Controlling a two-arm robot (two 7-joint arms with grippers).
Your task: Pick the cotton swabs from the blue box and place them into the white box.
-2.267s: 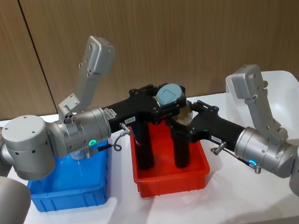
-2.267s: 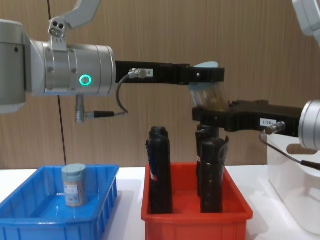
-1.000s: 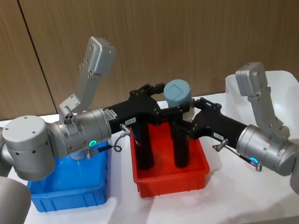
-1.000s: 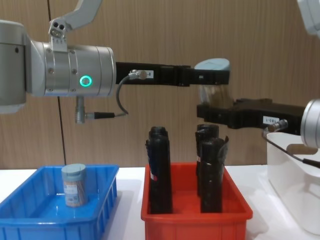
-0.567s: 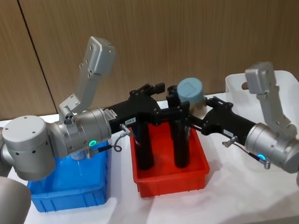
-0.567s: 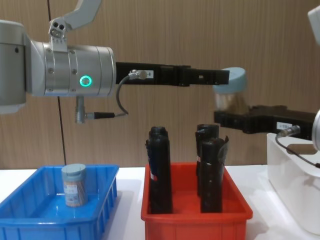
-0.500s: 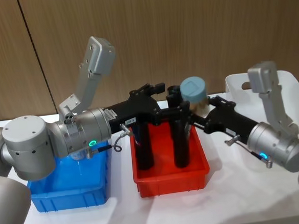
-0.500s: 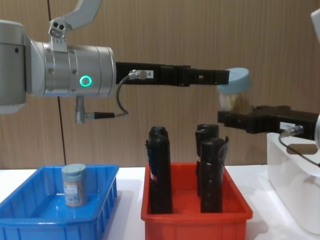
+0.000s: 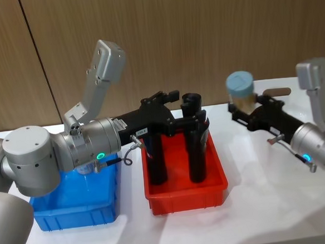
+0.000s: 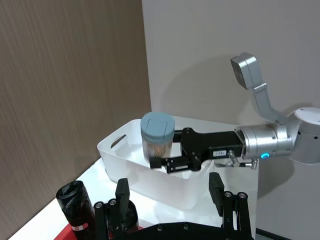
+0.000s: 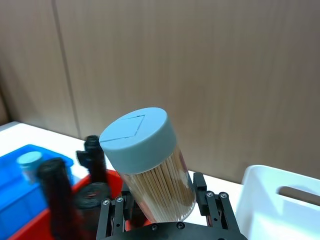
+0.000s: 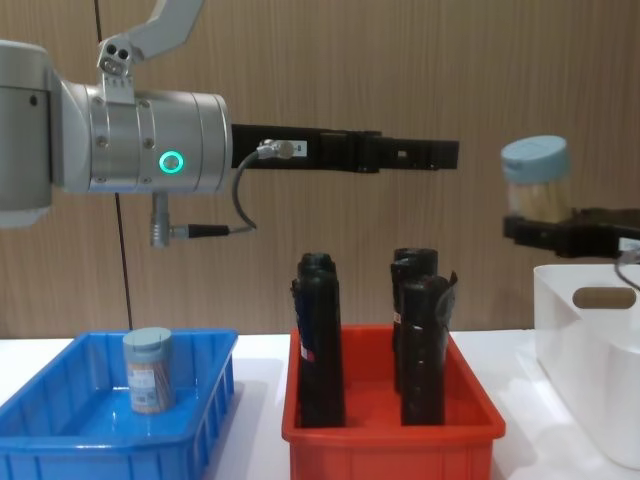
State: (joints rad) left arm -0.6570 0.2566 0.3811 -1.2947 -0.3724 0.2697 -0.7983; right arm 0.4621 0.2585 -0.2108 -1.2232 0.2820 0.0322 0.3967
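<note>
Setting: a white worktop [image 9: 257,204] in front of a wood-panelled wall, with 3 bins in a row: blue on the left, red in the middle, white on the right.
Right pincer: the right pincer [image 12: 537,228] is raised on the right side, closed around the lower body of a jar of cotton swabs [image 12: 535,180].
Held jar: a clear cylinder with a pale blue round lid, packed with tan sticks, upright in the grip. It hangs in the air higher than the rim of the white box [image 12: 590,350], over that box's left wall, near the oval handle cutout.
Left pincer: the left pincer [image 10: 169,191] reaches out level from the left, high above the red bin. Its 2 black fingers [image 10: 122,192] are spread wide with nothing between them, well apart from the held jar.
Blue box: the blue box [image 12: 60,352] sits at the left end of the worktop. A second jar of cotton swabs [image 12: 148,370] stands upright inside it, lid on.
Red bin: the red bin [image 12: 390,440] holds tall black cylinders [image 12: 320,340] standing on end, below the left arm.
White box: taller than the other 2 bins, at the right end of the row, with rounded corners.
</note>
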